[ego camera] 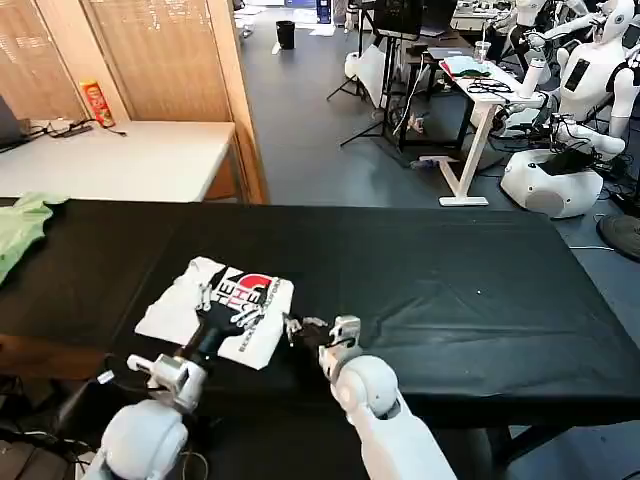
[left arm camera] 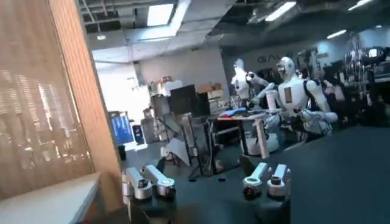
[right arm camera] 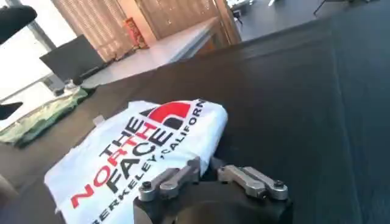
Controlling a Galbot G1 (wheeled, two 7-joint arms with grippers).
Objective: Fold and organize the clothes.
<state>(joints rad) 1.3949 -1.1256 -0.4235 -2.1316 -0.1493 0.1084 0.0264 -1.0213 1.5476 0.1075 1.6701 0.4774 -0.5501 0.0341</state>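
Note:
The clothes are one white T-shirt (ego camera: 170, 312), folded into a small rectangle on the black table (ego camera: 450, 280), with the red-and-black print facing up. My left gripper (ego camera: 243, 318) hovers over the shirt's near half. In the left wrist view, the left gripper (left arm camera: 207, 182) stands wide open with nothing between its fingers. My right gripper (ego camera: 302, 327) sits at the shirt's right edge. Seen from the right wrist, the T-shirt (right arm camera: 140, 140) reaches one finger of the right gripper (right arm camera: 208, 173), which is a little open with a dark gap between its fingers.
A light green garment (ego camera: 20, 230) lies at the table's far left corner. Behind it stands a white table (ego camera: 120, 160) with a snack can (ego camera: 97, 103). The black table's right half is bare cloth. Other robots (ego camera: 590, 80) and desks stand far back right.

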